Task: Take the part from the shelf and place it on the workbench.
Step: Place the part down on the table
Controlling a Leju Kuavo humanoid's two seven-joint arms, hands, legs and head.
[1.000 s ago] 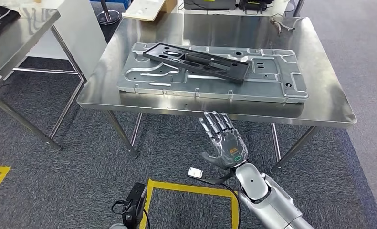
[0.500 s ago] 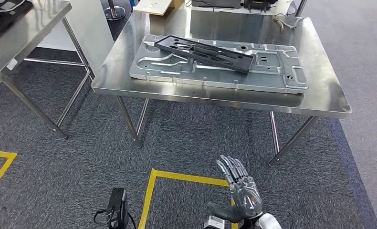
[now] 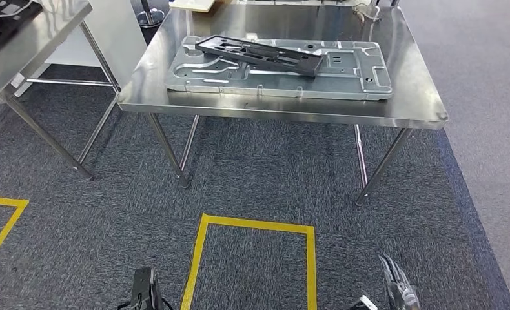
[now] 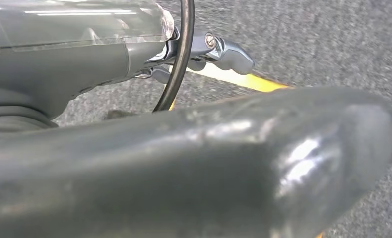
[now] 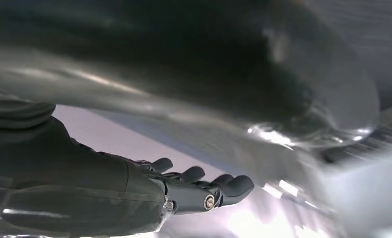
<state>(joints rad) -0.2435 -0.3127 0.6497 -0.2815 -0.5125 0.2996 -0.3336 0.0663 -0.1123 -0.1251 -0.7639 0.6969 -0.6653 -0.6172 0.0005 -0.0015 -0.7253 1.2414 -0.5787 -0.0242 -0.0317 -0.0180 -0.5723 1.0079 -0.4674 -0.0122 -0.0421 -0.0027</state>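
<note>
The black part (image 3: 260, 54) lies flat on a large grey metal plate (image 3: 368, 81) that sits on the steel worktop (image 3: 420, 110). The part runs slantwise across the plate's far half, from near the plate's far left corner toward its middle, and it overhangs nothing. The plate itself rests well inside the worktop's edges, nearer the near than the far edge.

The right hand (image 3: 397, 290) is low beside the robot's body, well apart from the worktop. In the right wrist view its fingers (image 5: 194, 174) are stretched out and apart with nothing between them, so this hand is released. The left hand (image 4: 184, 163) hangs over the carpet; its wrist view is taken up by the blurred thumb with one finger tip (image 4: 231, 52) beyond it, and I cannot tell whether the fingers are clenched or released, though nothing shows in them.

Judging from how things lie, the placing looks done. What could go wrong from here is small. The part rests on a ribbed, uneven plate rather than on the flat steel, so a knock to the worktop could slide it toward the plate's edge. A second table (image 3: 20, 45) stands close at the left, and any turn of the body with arms hanging out could clip its leg or corner. A cable hangs beside the left hand and could snag.
</note>
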